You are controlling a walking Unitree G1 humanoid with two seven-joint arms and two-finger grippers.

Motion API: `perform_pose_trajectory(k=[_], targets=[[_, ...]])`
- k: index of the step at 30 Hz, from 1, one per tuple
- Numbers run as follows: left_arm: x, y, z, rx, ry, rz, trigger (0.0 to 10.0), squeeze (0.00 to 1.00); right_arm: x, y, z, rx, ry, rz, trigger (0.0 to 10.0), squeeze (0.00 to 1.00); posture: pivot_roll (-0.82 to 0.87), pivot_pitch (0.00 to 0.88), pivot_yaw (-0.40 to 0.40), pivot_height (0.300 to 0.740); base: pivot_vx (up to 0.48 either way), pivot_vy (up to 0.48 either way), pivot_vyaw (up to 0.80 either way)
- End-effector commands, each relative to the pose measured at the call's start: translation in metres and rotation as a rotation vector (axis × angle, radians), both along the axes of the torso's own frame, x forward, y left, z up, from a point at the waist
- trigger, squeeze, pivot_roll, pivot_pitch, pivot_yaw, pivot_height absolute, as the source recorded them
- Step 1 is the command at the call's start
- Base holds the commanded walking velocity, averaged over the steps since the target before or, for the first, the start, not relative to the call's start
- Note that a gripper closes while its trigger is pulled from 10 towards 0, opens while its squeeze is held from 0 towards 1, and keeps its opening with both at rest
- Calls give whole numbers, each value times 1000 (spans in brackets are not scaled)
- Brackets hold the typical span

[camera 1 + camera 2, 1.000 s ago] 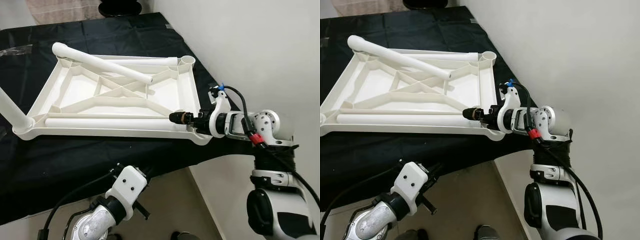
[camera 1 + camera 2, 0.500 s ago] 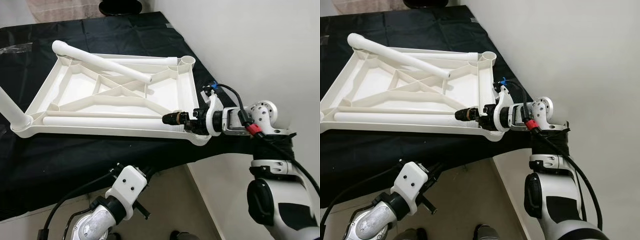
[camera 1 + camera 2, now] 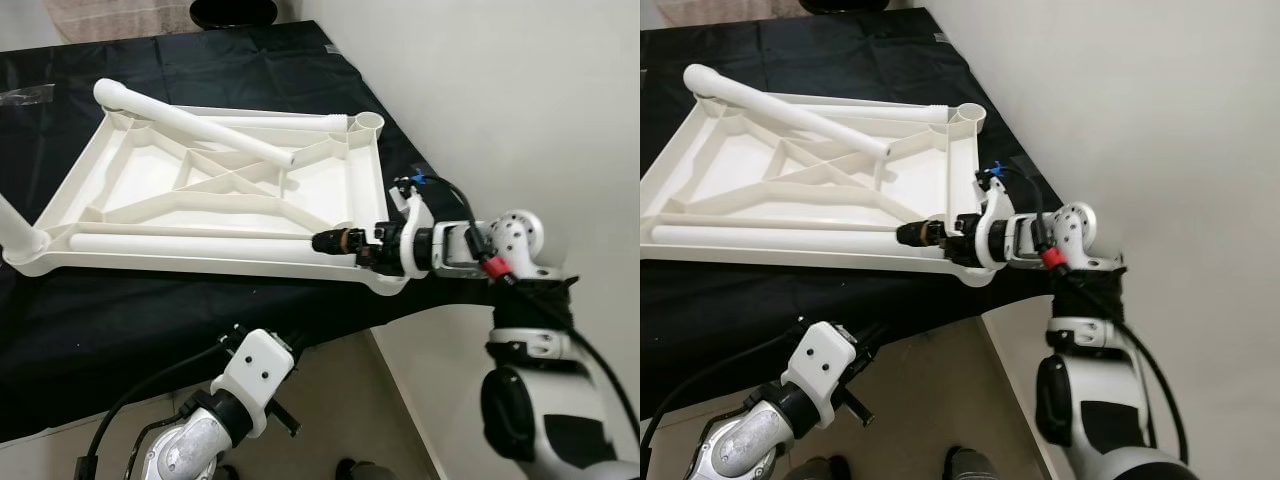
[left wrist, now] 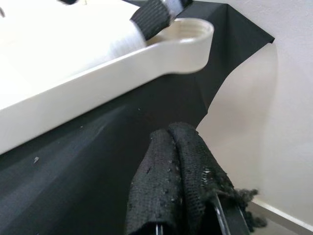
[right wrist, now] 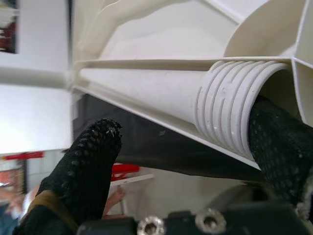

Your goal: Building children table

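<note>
Left gripper [image 4: 178, 161]: low in the frame, below the worktop edge, jaws pressed together, holding nothing. Right gripper [image 3: 345, 241]: centre right, jaws spread astride the threaded end of the table leg [image 3: 200, 235], one finger [image 5: 279, 142] inside its mouth. Leg lies inside the upturned tabletop [image 3: 370, 175] on the black-draped worktop [image 3: 150, 320], upper left.

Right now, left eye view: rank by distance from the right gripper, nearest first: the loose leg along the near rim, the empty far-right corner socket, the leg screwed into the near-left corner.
1. Loose leg along the near rim: its threaded end is at the right gripper.
2. Empty corner socket: far right corner of the upturned tabletop.
3. Screwed-in leg: its fixed end is at the near left corner.
</note>
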State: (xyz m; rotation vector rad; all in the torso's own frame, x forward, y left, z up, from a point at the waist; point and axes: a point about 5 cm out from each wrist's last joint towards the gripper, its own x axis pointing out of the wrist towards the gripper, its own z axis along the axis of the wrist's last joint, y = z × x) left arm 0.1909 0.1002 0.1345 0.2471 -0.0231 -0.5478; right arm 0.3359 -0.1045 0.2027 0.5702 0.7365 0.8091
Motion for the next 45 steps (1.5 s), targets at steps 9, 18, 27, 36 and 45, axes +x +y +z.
perform_pose_trajectory(k=[9, 18, 27, 36, 45], targets=[[-1, -2, -3, -1, 10, 4, 10000, 0, -7, 12, -17, 41, 50, 8, 10000, 0, -76, 173, -121, 740, 0, 0, 0], [0, -3, -3, -2, 7, 7, 10000, 0, -4, 13, -24, 108, 72, -101, 0, 0, -76, 173, -123, 740, 0, 0, 0], [0, -2, -3, -3, 7, 9, 10000, 0, -1, 5, -20, 147, 61, -144, 0, 0, -78, 169, -122, 740, 0, 0, 0], [2, -1, -4, -1, 8, 11, 10000, 0, 2, -2, -10, 220, 32, -181, 0, 0, -76, 160, -122, 740, 0, 0, 0], [9, 6, -2, -41, 30, 34, 10000, 0, 0, -48, 32, 399, -189, -241, 0, 0, -85, 140, -105, 740, 0, 0, 0]])
